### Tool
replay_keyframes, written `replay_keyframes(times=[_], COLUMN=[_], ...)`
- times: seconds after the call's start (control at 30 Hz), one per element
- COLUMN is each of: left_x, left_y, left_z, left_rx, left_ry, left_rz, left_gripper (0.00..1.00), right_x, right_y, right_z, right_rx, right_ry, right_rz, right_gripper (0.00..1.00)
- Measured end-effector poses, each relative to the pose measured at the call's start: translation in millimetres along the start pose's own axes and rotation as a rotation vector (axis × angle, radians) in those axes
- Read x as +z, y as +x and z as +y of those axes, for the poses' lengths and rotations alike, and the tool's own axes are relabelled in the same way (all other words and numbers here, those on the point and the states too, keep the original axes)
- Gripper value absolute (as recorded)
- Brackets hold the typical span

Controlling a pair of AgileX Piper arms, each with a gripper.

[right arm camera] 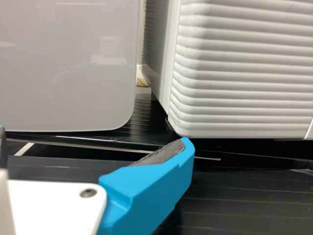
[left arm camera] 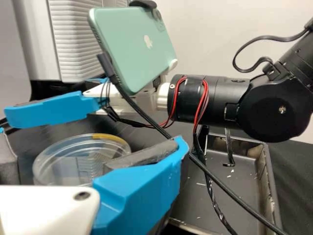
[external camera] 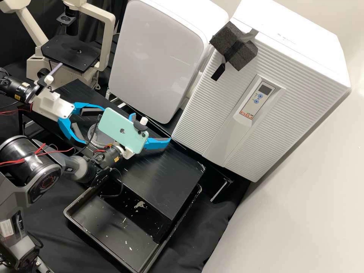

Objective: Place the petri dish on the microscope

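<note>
My left gripper point(external camera: 92, 126) stands open beside the clear petri dish point(external camera: 93, 141), which lies on the black bench, partly hidden behind the phone-bearing arm in the high view. My right gripper point(external camera: 151, 128) is open beyond the phone, nothing visible between its fingers. In the left wrist view the round dish point(left arm camera: 73, 159), with a yellow mark on its rim, shows between the spread fingers of the left gripper point(left arm camera: 91, 137); one finger covers part of it, and contact is unclear. The right gripper point(right arm camera: 94, 136) faces the white housings. The microscope point(external camera: 72, 53) stands at the back left with its black stage.
A green phone point(external camera: 123, 131) is mounted on the right wrist, close to the left gripper, with a cable hanging from it. A black tray point(external camera: 81, 227) lies at the front. Two large white appliances point(external camera: 155, 57) point(external camera: 265, 91) stand behind the bench.
</note>
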Motion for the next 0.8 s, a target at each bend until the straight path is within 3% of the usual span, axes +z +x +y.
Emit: replay_keyframes(times=[0.43,0.8], left_x=[-2,-24], left_y=[6,-13], left_z=[-4.9,-9.1], left_rx=[-0.004,-0.008], left_ry=[-0.022,-0.046], left_rz=[0.007,0.083], left_gripper=[1.0,1.0], right_x=[0,0], right_y=[0,0], right_z=[0,0], right_rx=[0.0,0.0], right_ry=[0.0,0.0], right_rz=[0.0,0.0], right_gripper=[1.0,1.0])
